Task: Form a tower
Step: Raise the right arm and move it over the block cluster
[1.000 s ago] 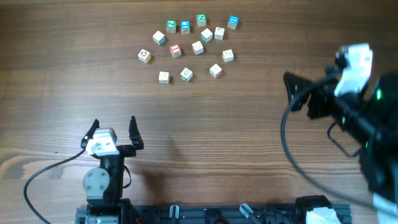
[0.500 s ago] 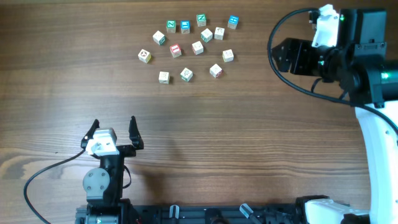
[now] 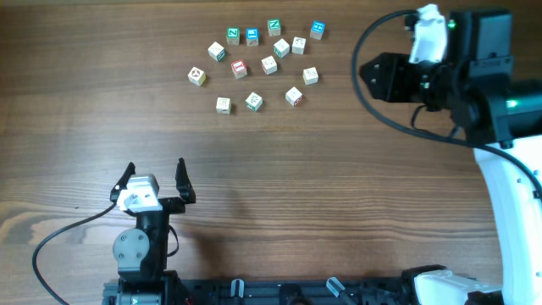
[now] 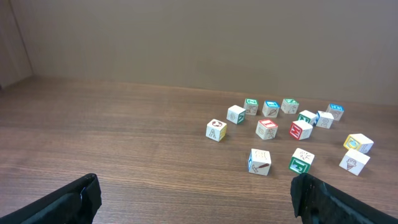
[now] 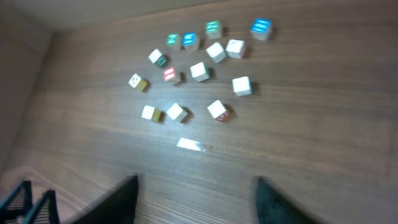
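Pale letter cubes [image 3: 268, 64], scattered, lying singly

1. The right arm [image 3: 474, 76] now sits farther up the bench [image 3: 296, 169] and farther left than a second ago, nearer the loose cubes [image 3: 269, 64].
2. The right gripper [image 3: 364, 73] points left, its fingers [image 5: 124, 196] closer together.

A robotics lab: a wood-grain bench [image 3: 296, 195] before a plain beige wall [image 4: 199, 37], two cabled robot arms, left [image 3: 140, 241] and right [image 3: 487, 102], a black mounting rail [image 3: 254, 292], and scattered toy letter cubes [image 3: 268, 64].
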Action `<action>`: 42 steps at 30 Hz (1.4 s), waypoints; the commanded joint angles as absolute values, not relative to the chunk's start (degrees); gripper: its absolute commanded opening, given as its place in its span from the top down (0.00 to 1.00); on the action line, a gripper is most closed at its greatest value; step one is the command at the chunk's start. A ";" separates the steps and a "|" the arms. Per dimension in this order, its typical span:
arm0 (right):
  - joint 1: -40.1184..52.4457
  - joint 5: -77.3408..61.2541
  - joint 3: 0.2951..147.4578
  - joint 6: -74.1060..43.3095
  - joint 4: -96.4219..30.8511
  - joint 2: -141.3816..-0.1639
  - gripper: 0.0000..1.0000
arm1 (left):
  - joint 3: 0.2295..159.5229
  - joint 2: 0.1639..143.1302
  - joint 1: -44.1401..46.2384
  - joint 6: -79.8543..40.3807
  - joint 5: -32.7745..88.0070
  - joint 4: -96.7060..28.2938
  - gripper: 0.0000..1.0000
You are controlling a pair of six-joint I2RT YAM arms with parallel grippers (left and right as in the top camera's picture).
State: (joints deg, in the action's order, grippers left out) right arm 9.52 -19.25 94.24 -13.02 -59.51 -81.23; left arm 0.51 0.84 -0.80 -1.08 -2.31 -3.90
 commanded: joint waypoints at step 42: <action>29.56 -1.28 129.78 -19.90 -53.04 -141.69 0.20 | 0.32 0.56 -1.13 -0.01 -3.07 -3.90 0.00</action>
